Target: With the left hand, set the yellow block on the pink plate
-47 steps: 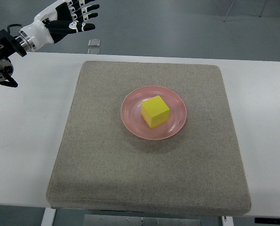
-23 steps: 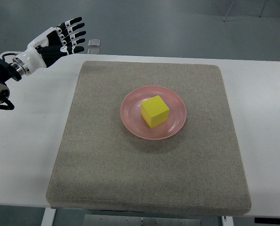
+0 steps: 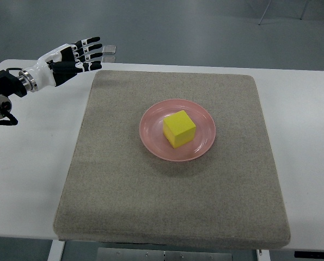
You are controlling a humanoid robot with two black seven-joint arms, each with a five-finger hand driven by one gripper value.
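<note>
**Block on the plate, left hand clear at the far corner**

White and wide, the surface (image 3: 31,179) carries a grey felt mat (image 3: 123,190) that covers most of it, and you see bare grey floor (image 3: 205,27) beyond the far edge. From the single top view, the yellow block (image 3: 179,129) sits on the pink plate (image 3: 153,138), roughly in the middle of the dish and turned a little askew to the mat's edges. Plate and block lie near the mat's centre.

Your left robot hand (image 3: 69,57) hangs over the far left corner of the surface, well apart from the plate, with its fingers (image 3: 91,53) stretched out flat and holding nothing. The right arm does not show.

Judging by how things lie, the reach toward the block is still under way, so what remains is to bring the arm in cleanly. Bring the robot hand in over the mat, and approach the plate gently so the block is not nudged.

Beyond the far edge, a small pale object (image 3: 109,49) lies on the floor, too small to identify, and chair legs (image 3: 265,13) show at the top right.
</note>
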